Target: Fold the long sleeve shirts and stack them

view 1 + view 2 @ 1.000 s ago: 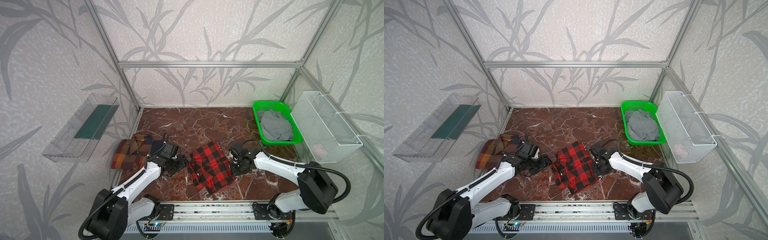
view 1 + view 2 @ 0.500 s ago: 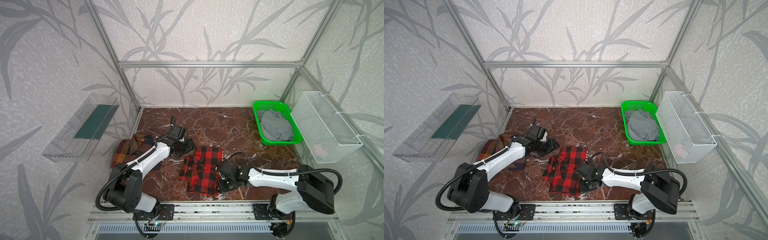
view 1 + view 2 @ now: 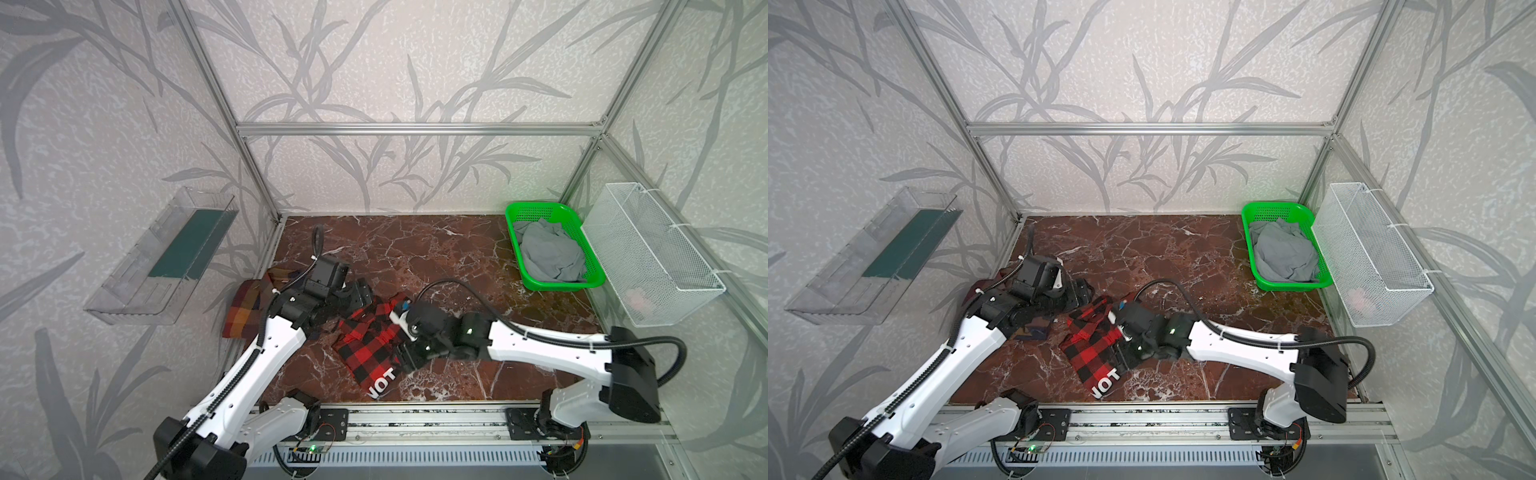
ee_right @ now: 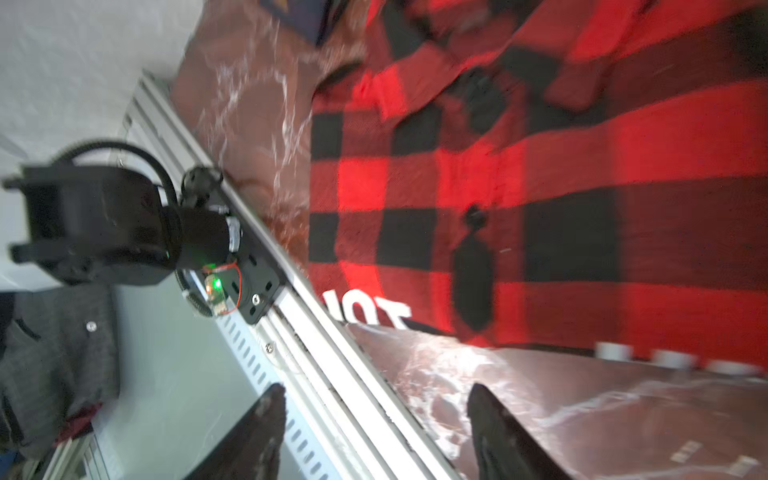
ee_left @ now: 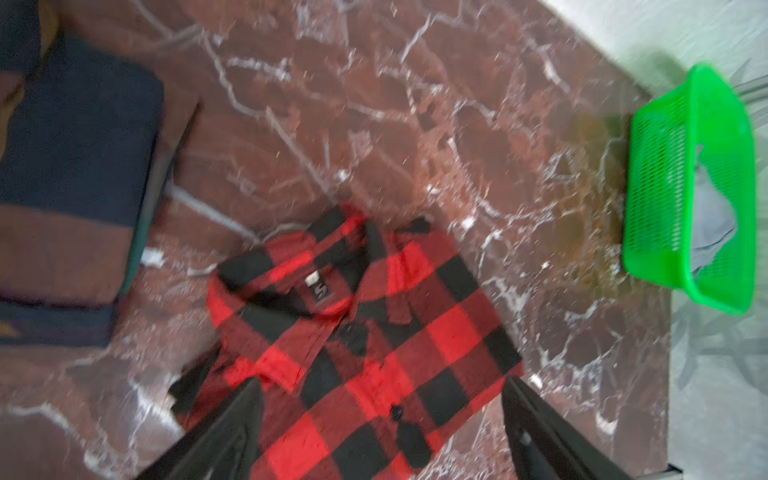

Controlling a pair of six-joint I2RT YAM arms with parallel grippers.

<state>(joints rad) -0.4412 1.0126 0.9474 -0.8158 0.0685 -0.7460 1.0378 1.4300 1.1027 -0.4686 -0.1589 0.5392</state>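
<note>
The red-and-black check shirt (image 3: 365,347) (image 3: 1090,347) lies folded on the marble table, collar toward the back, and white lettering on the check cloth shows at its front edge. Left of it, partly under my left arm, lies the folded brown plaid shirt (image 3: 243,309) (image 5: 75,174). My left gripper (image 3: 359,293) (image 5: 382,384) hangs open just over the red shirt's collar end, holding nothing. At the shirt's front right edge, my right gripper (image 3: 405,359) (image 4: 376,390) is open and empty over bare table and rail.
A green basket (image 3: 536,206) holding grey cloth stands at the back right. A white wire basket (image 3: 656,253) hangs on the right wall and a clear shelf (image 3: 166,257) on the left wall. The aluminium rail (image 3: 415,419) borders the table's front.
The red shirt has shifted left toward the plaid shirt and turned. Both grippers have opened wider. My right gripper has moved from the shirt's right side to its front right edge.
</note>
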